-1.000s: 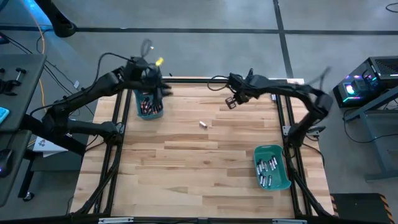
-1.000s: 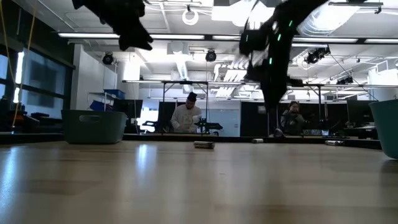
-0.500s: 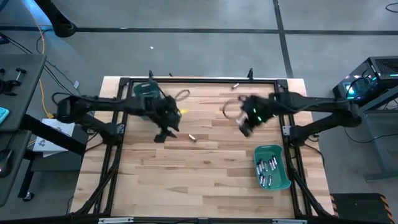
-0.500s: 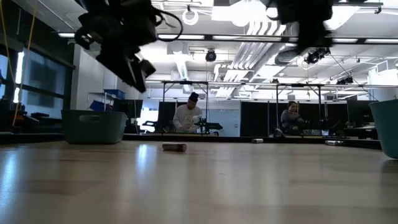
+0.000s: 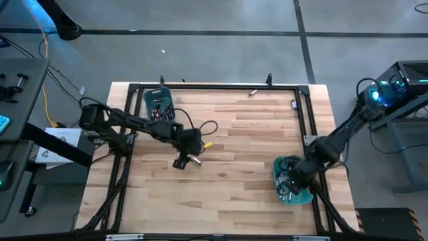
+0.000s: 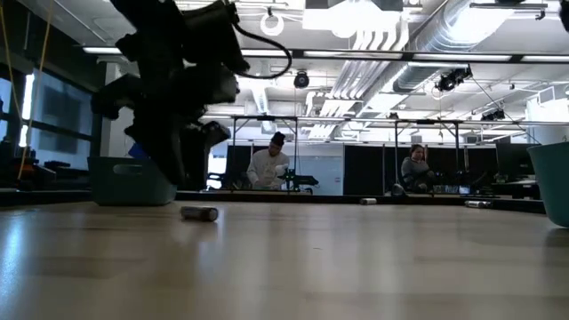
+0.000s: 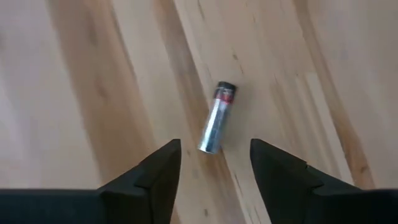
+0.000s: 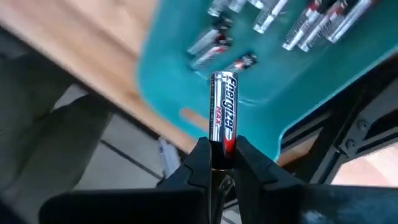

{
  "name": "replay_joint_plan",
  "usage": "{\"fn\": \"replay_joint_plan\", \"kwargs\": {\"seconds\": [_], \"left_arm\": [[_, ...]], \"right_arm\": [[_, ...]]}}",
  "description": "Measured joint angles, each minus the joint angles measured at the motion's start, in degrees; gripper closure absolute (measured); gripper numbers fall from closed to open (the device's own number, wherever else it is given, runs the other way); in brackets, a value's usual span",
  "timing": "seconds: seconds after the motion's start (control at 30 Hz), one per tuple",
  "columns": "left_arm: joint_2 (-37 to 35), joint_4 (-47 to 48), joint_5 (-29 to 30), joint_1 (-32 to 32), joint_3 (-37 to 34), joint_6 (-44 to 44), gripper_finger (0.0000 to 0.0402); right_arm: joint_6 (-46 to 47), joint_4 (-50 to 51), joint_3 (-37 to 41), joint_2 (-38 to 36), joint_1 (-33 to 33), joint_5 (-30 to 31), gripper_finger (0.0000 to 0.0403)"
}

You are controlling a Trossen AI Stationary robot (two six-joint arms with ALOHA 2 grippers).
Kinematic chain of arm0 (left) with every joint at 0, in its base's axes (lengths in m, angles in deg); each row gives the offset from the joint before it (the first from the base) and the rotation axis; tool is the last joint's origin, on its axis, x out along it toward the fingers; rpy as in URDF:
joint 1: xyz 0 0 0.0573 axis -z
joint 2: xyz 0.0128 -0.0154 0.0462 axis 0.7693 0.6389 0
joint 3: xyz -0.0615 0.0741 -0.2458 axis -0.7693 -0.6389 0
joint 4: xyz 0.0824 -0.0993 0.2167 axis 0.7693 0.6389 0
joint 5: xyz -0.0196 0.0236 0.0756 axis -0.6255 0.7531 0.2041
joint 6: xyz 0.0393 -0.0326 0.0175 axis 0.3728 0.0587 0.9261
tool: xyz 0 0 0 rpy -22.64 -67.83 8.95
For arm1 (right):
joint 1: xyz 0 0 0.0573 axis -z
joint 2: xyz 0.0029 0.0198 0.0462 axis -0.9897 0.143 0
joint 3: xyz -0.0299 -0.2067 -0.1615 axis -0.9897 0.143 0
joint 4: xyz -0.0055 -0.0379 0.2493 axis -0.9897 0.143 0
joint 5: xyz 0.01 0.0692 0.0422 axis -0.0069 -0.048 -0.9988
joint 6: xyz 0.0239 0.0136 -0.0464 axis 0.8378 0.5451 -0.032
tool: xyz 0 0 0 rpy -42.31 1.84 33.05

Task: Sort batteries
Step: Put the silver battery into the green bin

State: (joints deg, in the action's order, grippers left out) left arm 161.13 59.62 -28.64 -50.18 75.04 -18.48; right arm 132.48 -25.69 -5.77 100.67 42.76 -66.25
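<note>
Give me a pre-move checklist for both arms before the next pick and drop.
1. Left gripper open, above the loose battery on the table: ok.
2. Loose battery lies flat, untouched by either finger: ok.
3. Right gripper shut on the held battery: ok.
4. Held battery above the right teal bin: ok.
5. Sorted batteries lie inside that bin: ok.
6. Held cell's type matches the bin's: cannot tell.
</note>
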Motion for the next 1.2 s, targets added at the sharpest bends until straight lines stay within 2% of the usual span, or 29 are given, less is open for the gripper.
{"fn": "replay_joint_plan", "kwargs": {"seconds": [0.2,0.4,0.57,0.67,0.8,0.9,1.0,1.2], "left_arm": [[5.14,-0.26,0.03,3.48,0.0,0.04,0.0184],[9.15,-0.05,6.37,7.76,0.36,-0.68,0.0192],[9.41,-0.24,7.34,9.12,0.31,-4.25,0.0243],[9.37,-0.46,7.35,9.27,0.25,-7.21,0.0287],[9.44,-0.79,4.54,9.17,0.24,-13.59,0.0345],[9.47,-0.89,2.88,9.24,0.22,-17.72,0.0369],[9.63,-0.47,2.04,9.2,1.1,-21.62,0.0369],[10.29,2.59,0.5,7.84,7.73,-26.03,0.0369]], "right_arm": [[8.07,-7.2,7.41,0.1,-4.32,1.0,0.0381],[9.34,-8.72,9.07,0.07,-4.64,2.01,0.0361],[9.59,-8.81,9.05,0.07,-4.46,4.29,0.033],[9.4,-8.71,9.05,0.01,-4.01,4.77,0.0292],[9.43,-8.15,9.04,-0.08,-3.99,6.8,0.0233],[9.79,-7.79,8.63,-0.19,-3.99,8.41,0.0204],[9.92,-6.53,5.77,-1.01,-4.05,14.63,0.0194],[8.64,5.03,-6.41,-1.87,-4.05,33.91,0.0192]]}}
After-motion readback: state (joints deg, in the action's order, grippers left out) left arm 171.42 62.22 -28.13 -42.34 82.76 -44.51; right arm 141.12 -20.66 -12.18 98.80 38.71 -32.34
